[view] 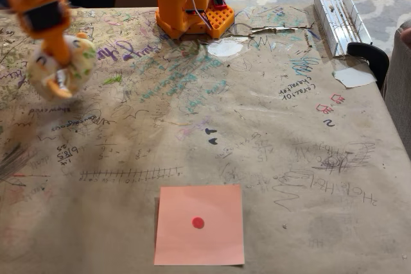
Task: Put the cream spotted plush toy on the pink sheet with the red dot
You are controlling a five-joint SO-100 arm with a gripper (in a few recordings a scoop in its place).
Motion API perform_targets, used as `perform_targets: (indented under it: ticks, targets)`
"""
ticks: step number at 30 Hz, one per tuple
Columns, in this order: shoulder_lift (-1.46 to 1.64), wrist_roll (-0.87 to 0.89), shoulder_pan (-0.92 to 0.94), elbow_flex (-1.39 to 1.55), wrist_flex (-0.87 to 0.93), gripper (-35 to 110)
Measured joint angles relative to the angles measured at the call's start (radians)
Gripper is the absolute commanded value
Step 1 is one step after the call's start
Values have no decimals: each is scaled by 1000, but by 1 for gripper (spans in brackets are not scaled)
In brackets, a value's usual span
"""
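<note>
From where I stand, the orange gripper [60,80] is up at the far left of the fixed view with its fingers shut on nothing in front of the cream spotted plush toy [61,68]. The toy sits on the scribbled brown paper covering the table [270,158], not held, its green and orange spots showing on both sides of the finger that crosses it. That part of the picture is blurred, so I would only say the fingers look central; how near the toy they are I cannot make out.

The pink sheet with the red dot [200,224] lies flat near the front edge, well apart from the toy and off to its right. Nothing stands between the two, just open drawn-on paper.

The step in hand, as I judge it, is the grasp, and after it comes the carry. To do it well the arm should keep the toy high enough that its underside never brushes the table covering, swing it across and forward in one smooth arc, and bring it to a stop directly above the red dot [198,222] before lowering. The sheet is only a little wider than the plush, so centring on the dot matters. The paper is light and loose, so the toy should come down straight, not sliding, and be let go only once it rests on the sheet. Opening early would let a soft round thing bounce or roll off.

The arm's orange base [186,1] sits at the back, out of the way.
</note>
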Motion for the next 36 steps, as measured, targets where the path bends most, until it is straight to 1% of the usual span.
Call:
perform_targets:
  ticks: [2,4,8,10,12,16,18,22,29,33,35,36]
  targets:
    - [175,127,-84,152,-75,0]
    - [325,268,-169,242,-121,0]
    - [595,525,-341,301,-140,0]
    - [729,632,-417,304,-123,0]
    - [870,727,-491,305,-66,0]
    - [1172,862,-634,318,41,0]
    - [1315,908,-690,318,92,0]
    - [1523,933,-726,314,163,0]
    - [1787,902,-770,314,150,0]
    - [1761,902,-785,351,87,0]
    - [1671,908,-767,430,-11,0]
    - [1582,908,-759,477,-87,0]
